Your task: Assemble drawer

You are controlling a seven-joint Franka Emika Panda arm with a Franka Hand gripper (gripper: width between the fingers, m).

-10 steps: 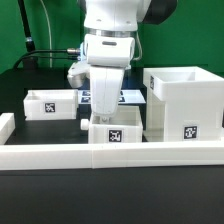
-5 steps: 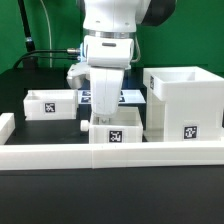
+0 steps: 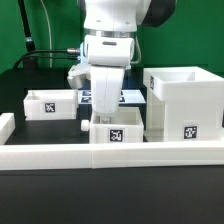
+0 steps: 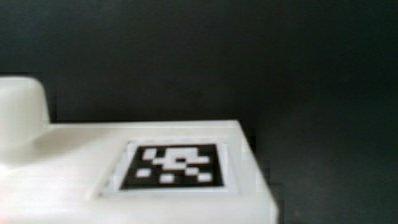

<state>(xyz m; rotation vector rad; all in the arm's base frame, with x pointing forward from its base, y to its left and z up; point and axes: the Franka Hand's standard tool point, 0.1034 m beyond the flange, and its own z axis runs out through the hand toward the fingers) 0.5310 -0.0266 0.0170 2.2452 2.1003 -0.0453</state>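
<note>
"What sat nearest to you?"

"The long low white border wall [image 3: 60,155], running along the near edge of the table [image 3: 12,100]. Just behind it, about midway along that edge, was one small tray [image 3: 115,133] of the drawer, with its square tag facing me."

"And the gripper?"

"The gripper [image 3: 105,114] hung straight over that small tray, down at its rim. The arm [image 3: 110,40] blocked the fingers from where I stood, so I couldn't tell whether they were spread or closed. The wrist view was no help. It was blurred and showed only a white top with a tag [image 4: 175,165] on it against the dark table."

"The other parts?"

"The large casing [image 3: 185,100] stood upright with its top open, toward the near corner on the exterior view's right, just beside the small tray. The second tray [image 3: 50,103] lay a little farther back, toward the edge on the exterior view's left, well apart from the casing. Beyond the arm, the marker board [image 3: 128,97] lay flat and half hidden."
</note>
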